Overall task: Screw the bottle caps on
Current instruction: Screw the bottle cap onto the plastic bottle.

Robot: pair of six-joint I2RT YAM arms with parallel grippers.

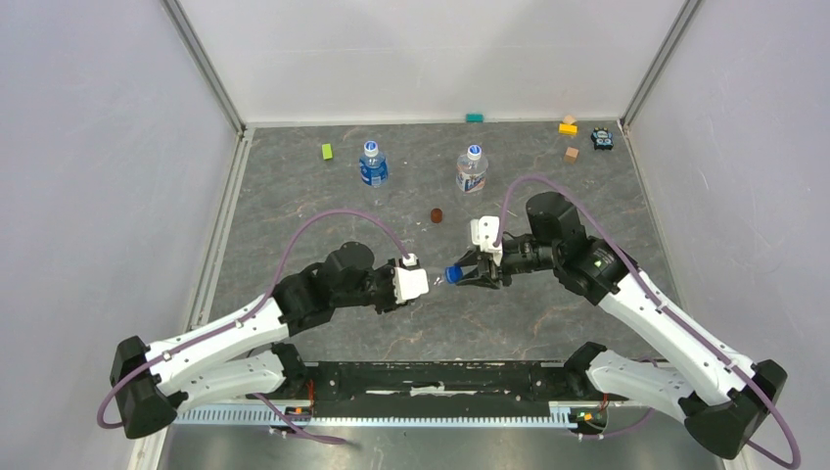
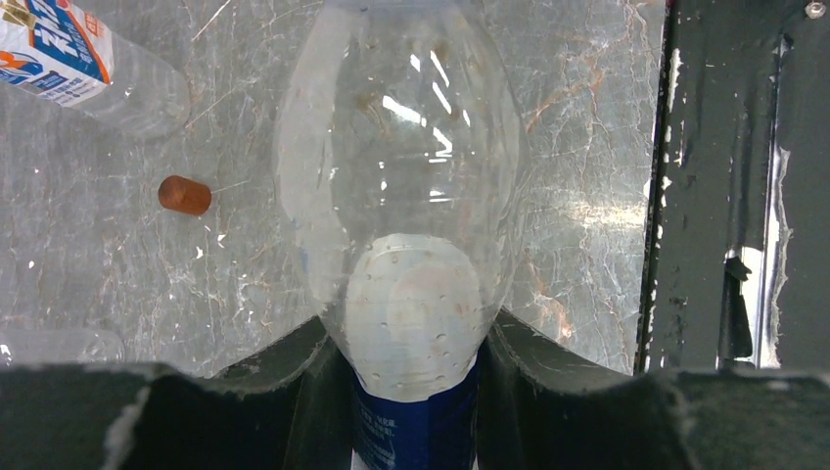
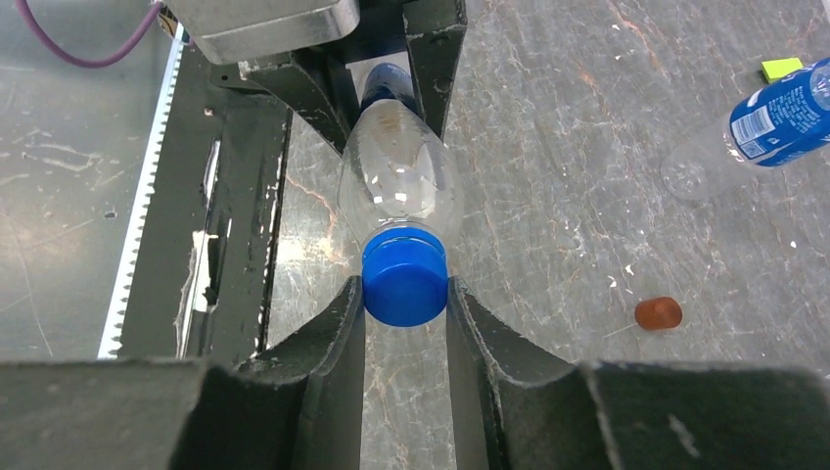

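Presently the bottle (image 3: 396,176) hangs tilted, cap end higher, over the middle of the desk (image 1: 284,186), left fingers (image 2: 294,392) at 9 o'clock clamping its body, right fingers (image 3: 333,362) at 3 o'clock pinching the blue cap (image 3: 404,276) on its neck; probable faults: cross-threading from misalignment, or the bottle twisting in grip.

cap (image 3: 404,276) on bottle (image 3: 396,176), disc (image 1: 437,214) behind

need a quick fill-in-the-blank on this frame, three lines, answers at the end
The cap clamped in the right gripper is solid ___.
The left gripper holds the bottle wearing that cap; ___ more bottles stand upright farther back.
The red-brown disc is held by ___ gripper.
Missing: blue; two; neither.
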